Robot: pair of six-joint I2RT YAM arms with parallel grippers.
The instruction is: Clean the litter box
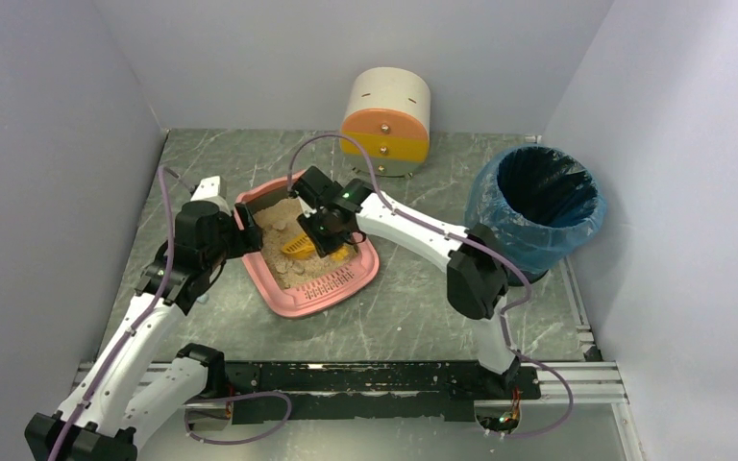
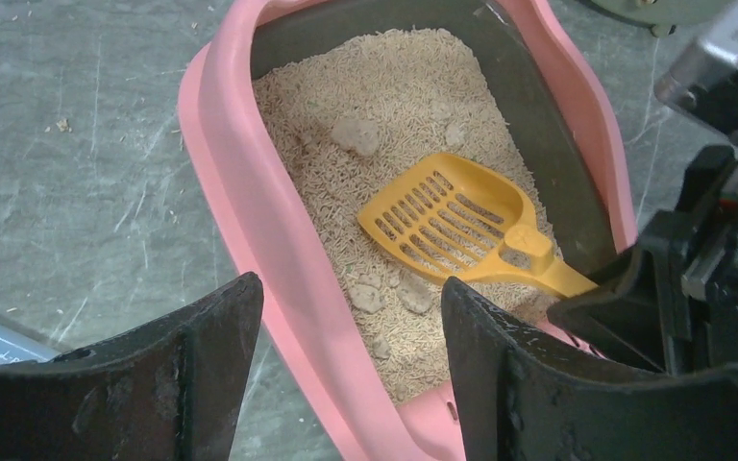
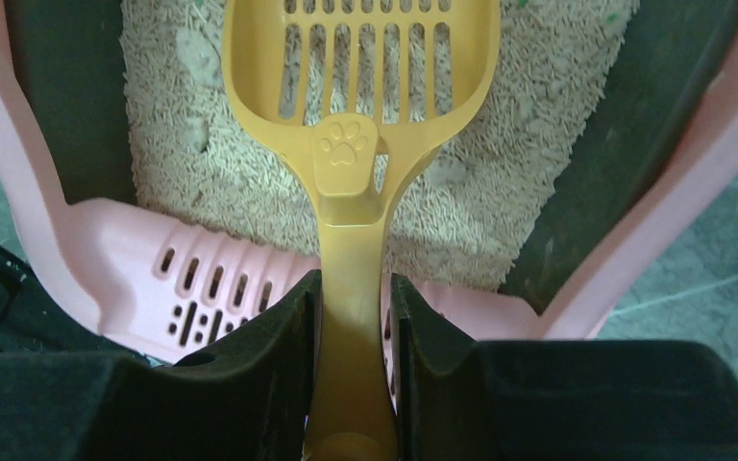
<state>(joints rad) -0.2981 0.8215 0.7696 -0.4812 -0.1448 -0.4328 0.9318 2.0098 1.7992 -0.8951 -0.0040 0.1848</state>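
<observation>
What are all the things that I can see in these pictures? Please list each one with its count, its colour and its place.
litter box: one, pink, on the table, left of centre
litter: beige, inside the litter box
clumps: several, pale beige, scattered in the litter
scoop: one, yellow, slotted, blade inside the litter box
bin: one, with a blue liner, on the right side of the table
drawer unit: one, cream and orange, round, at the back of the table
table: one, dark grey-green, marbled
left gripper: one, black, open, in the air above the left rim of the litter box
right gripper: one, black, shut on the scoop handle
</observation>
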